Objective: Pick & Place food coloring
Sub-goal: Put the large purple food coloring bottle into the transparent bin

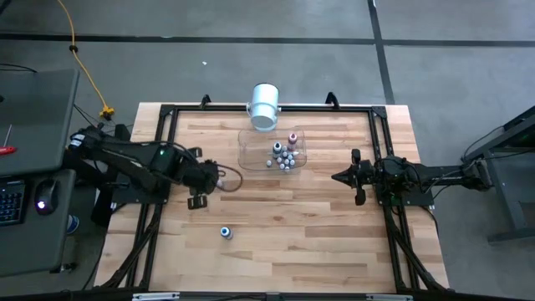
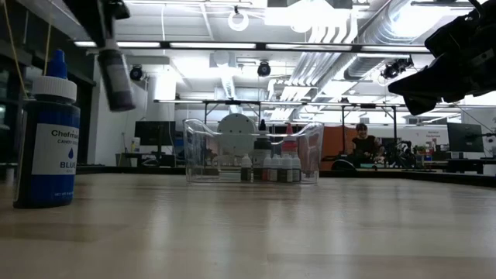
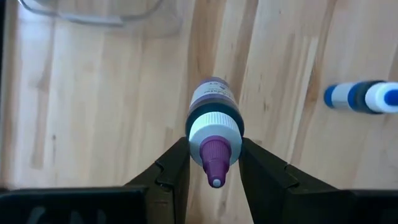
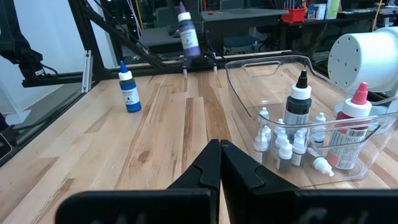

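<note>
A small purple-capped food coloring bottle (image 3: 214, 127) with a white collar and dark body is clamped between the two dark fingers of the left gripper (image 3: 214, 163), held up off the light wooden tabletop (image 1: 284, 217) on the table's left half, nozzle toward the wrist camera. A second small bottle, blue with a blue cap and white label (image 1: 226, 232), stands upright on the wood toward the near edge, apart from the left gripper.

Toward the far side of the table sits a clear plastic tub (image 1: 251, 150). Inside it, clustered at its right end, stand many tiny whitish bottles (image 4: 280, 149), a black-capped bottle (image 4: 299, 102) and a red-capped bottle (image 4: 351, 121). A large white cylinder (image 1: 264, 106) lies just behind the tub at the far edge.

The right gripper (image 1: 338, 177) hovers over the table's right half, its fingers pressed together on nothing, pointing toward the tub and just beside it.

A black metal frame (image 1: 167, 113) runs around the tabletop's edges. The wood between both arms and along the near side is open. Beyond the table lie grey floor, a yellow cable (image 1: 79, 58), and, in the low view, an open workshop with a seated person (image 2: 360, 143) in the distance.
</note>
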